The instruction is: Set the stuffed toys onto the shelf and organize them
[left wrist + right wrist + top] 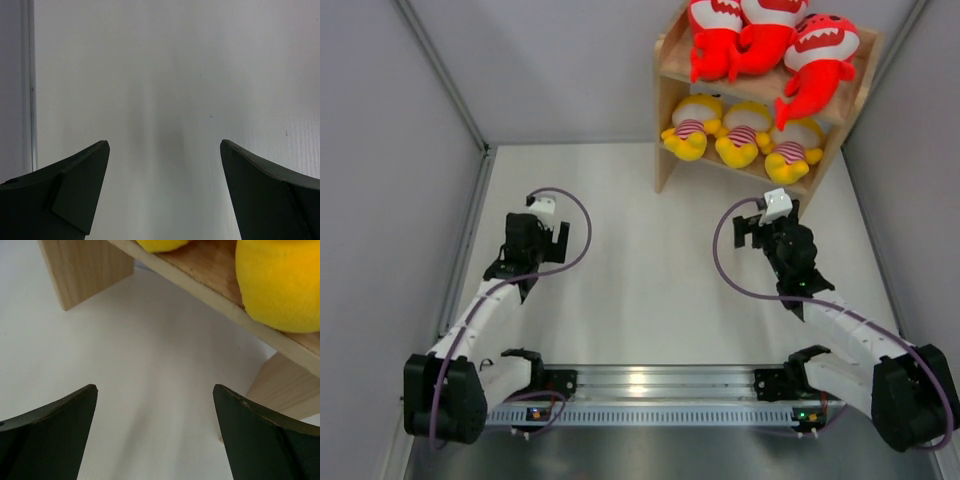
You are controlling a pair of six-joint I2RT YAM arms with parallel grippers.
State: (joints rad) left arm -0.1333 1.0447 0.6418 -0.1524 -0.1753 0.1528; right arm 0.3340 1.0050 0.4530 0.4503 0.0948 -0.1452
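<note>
On the left of the overhead view, the left gripper (165, 145) hangs over the bare white table (640, 300). Its jaws are spread wide with nothing between them, and its own camera shows only table between the two dark fingertips (85, 170). It is well apart from the toys, which are all at the upper right.

Right of centre, the right gripper (155, 387) points toward the shelf (666, 110) and is near its front. Its jaws are also wide open and empty. In its wrist view the lower board runs on a slant across the top of the frame, above and beyond the fingertips, not between them. One yellow plush body sits on that board at the upper right, and a sliver of another shows at the top edge (both cut off, no faces or stripes visible).

At the upper right of the overhead view, three yellow toys (745, 135) sit side by side on the lower tier, and three red sharks (765, 35) are on the upper one. The rightmost shark's tail droops over the board's front edge and partly covers the yellow toy below. The frame edge crops the sharks' tops, and the back of the shelf cannot be made out.
</note>
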